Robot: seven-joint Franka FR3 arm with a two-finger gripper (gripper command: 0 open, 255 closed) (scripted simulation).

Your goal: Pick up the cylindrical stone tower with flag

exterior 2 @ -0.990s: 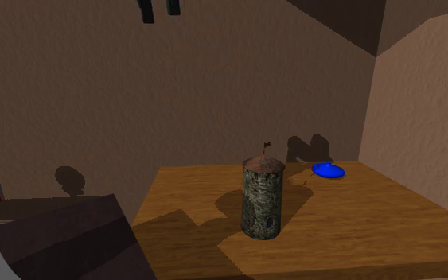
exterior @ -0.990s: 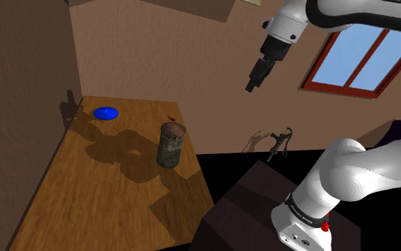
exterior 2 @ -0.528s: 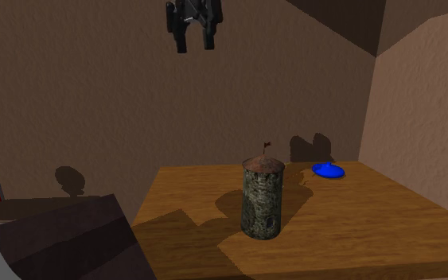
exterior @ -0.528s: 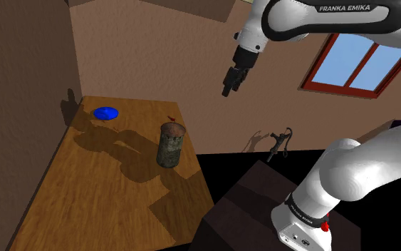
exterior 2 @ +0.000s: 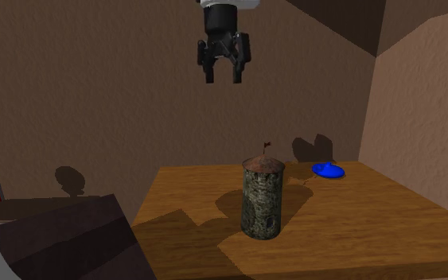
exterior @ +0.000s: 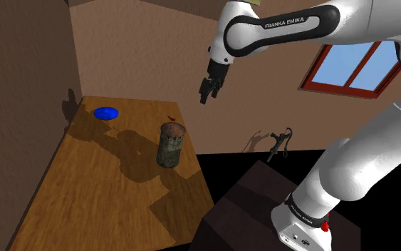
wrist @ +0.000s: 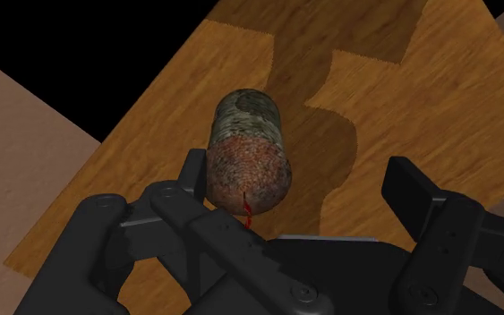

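The tower (exterior: pixel 170 145) is a squat upright cylinder. Its sides are mottled grey-green like rough stone, and its cap is a reddish-brown, slightly domed disc. A tiny red flag (exterior 2: pixel 266 145) stands on a thin pole at the middle of the cap. The tower stands on the wooden table (exterior: pixel 85 192), near the edge that faces my stand (exterior: pixel 245 203), and it casts a long shadow across the boards.

My gripper (exterior 2: pixel 224 76) hangs high above the table with its two black fingers spread wide and nothing between them. In the second exterior view it sits above the tower (exterior 2: pixel 262 197) and a little to that view's left, well apart from it.

From the wrist, the tower (wrist: pixel 248 152) lies close to one of my fingers (wrist: pixel 194 177), not touching it, and the flag is partly covered by my own hand. In the shoulder view the flag is only a red fleck. I cannot identify the small dark shape (exterior: pixel 280 142) by the far wall.

The table shows warm, streaked wood grain and the walls are a coarse brown. A flat, smooth blue disc (exterior: pixel 106 113) lies at the far corner — well away from the tower. A black area runs past the table's edge under my wrist.
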